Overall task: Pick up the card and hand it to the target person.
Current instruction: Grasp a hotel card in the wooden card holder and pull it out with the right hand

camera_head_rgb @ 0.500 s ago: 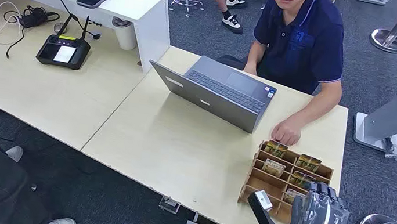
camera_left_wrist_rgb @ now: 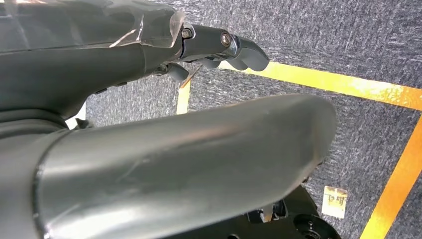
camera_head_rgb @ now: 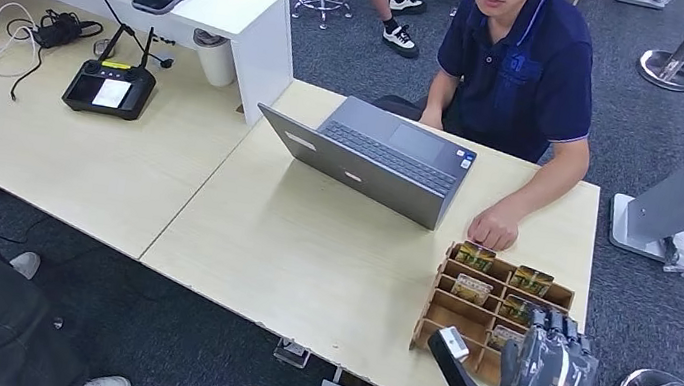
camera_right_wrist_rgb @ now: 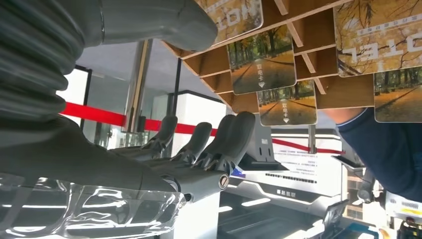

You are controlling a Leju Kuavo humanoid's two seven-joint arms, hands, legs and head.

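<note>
Lower right of the head view: the right hand [camera_head_rgb: 551, 367] hovers over the near end of the wooden rack [camera_head_rgb: 450, 317], fingers [camera_right_wrist_rgb: 226, 142] spread apart and holding nothing. The cards [camera_head_rgb: 472, 290] stand in the rack's slots, just beyond the fingertips. The person [camera_head_rgb: 521, 77] sits at upper centre, one hand [camera_head_rgb: 493, 229] resting beside the rack, behind the laptop [camera_head_rgb: 379, 155]. The left hand [camera_left_wrist_rgb: 219, 47] hangs over the carpet, fingers slightly curled, nothing in them.

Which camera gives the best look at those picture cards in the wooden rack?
The right wrist view: the cards fill it close up, printed pictures and text clear. In the head view they look tiny in the rack beside the right robot hand. The left wrist view faces carpet.
</note>
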